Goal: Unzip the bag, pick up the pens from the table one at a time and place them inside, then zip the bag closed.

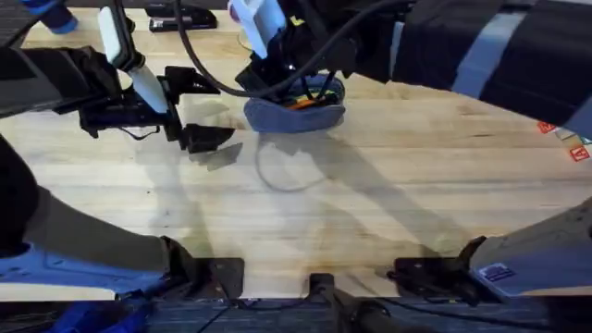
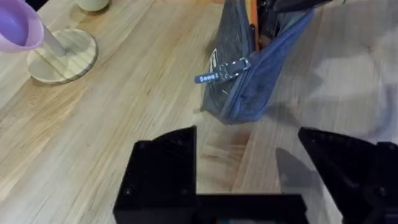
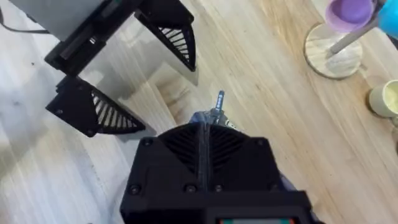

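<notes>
Right gripper [image 3: 205,146] is pinching the bag [image 1: 294,113] shut-fingered at upper centre, left gripper [image 1: 199,111] is waiting open; pouch may tip, spilling pens [image 1: 301,102].

A round wooden disc [image 2: 64,55] lies flat, with a slim grey stem rising from it and a purple cup-shaped piece [image 2: 20,27] at the top of the stem; the same stand shows in the right wrist view, its disc [image 3: 333,50] pale and grained, the purple top [image 3: 349,11] above it; just beside it stands a cream cup [image 3: 386,99], partly cut off; a dark flat item [image 1: 181,18] lies at the far edge in the overhead view; small red cards [image 1: 569,141] lie at the right edge.
</notes>
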`<state>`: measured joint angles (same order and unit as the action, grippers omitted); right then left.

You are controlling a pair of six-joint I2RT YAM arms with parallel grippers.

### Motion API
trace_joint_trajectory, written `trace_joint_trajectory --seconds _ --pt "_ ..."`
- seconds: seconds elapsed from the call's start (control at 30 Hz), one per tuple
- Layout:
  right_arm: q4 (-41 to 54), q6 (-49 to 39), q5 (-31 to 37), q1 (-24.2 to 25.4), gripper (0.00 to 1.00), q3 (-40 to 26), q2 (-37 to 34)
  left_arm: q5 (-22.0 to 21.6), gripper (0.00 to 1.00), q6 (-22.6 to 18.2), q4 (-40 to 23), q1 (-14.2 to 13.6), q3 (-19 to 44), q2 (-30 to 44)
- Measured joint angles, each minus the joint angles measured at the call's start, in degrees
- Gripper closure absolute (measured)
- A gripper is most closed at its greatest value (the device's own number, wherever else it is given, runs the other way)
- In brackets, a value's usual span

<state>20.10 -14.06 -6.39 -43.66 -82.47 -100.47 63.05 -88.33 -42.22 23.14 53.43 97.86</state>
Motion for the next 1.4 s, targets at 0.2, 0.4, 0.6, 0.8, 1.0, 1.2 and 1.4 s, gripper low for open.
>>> trace_joint_trajectory --seconds 0.2,0.4,0.6,0.8,1.0,1.2,1.4 --pt "0.09 0.17 0.47 0.0 0.973 -0.01 0.0 0.01 0.007 0.0 0.02 0.0 0.0 0.01" --pt "1.01 2.62 1.9 0.0 0.362 -0.01 0.0 0.0 0.007 0.0 0.02 0.0 0.0 0.0" --pt "2.95 3.63 2.65 0.0 0.006 -0.01 0.0 0.0 0.007 0.0 0.02 0.0 0.0 0.0" --pt "3.04 4.04 2.75 0.0 0.005 -0.01 0.0 0.0 0.007 0.0 0.02 0.0 0.0 0.0" --pt "6.3 5.43 2.75 0.0 0.006 -0.56 0.0 0.0 0.007 0.0 0.02 0.0 0.0 0.0" --pt "16.89 6.19 2.78 -0.01 0.006 -9.2 -1.58 0.0 0.007 0.0 0.02 0.0 0.0 0.0" --pt "27.59 6.38 2.78 -0.7 0.006 -25.41 -10.7 0.0 0.007 0.0 0.02 0.0 0.0 0.0"
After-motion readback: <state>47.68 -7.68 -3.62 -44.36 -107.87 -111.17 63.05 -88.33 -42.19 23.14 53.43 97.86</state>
